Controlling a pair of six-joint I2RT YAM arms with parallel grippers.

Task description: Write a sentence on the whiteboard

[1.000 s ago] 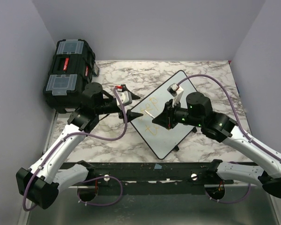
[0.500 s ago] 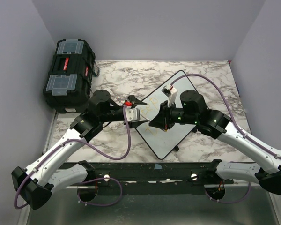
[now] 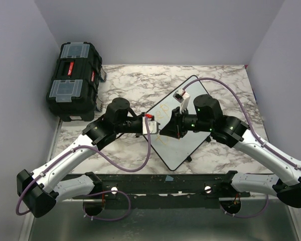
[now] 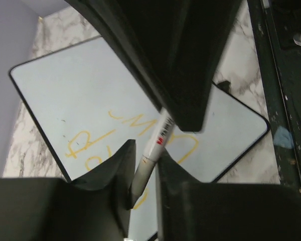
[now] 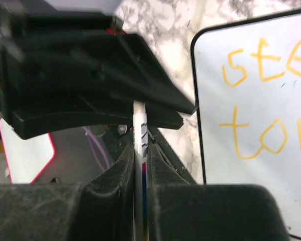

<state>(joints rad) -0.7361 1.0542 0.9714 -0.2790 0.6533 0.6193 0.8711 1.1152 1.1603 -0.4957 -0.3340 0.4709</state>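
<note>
Lines of the sentence (image 5: 271, 143) cover only part of the whiteboard (image 3: 184, 150), so I can't judge whether the writing is done. It lies flat, cornerwise to me, long axis seemingly near-left to far-right. Over its left edge both my right gripper (image 5: 141, 149) and left gripper (image 4: 145, 153) clamp narrow on one marker (image 4: 159, 136).

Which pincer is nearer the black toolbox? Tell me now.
Left. The left pincer is at the whiteboard's left edge, on the toolbox's side; the right pincer is farther right, over the board, both gripping the marker.
</note>
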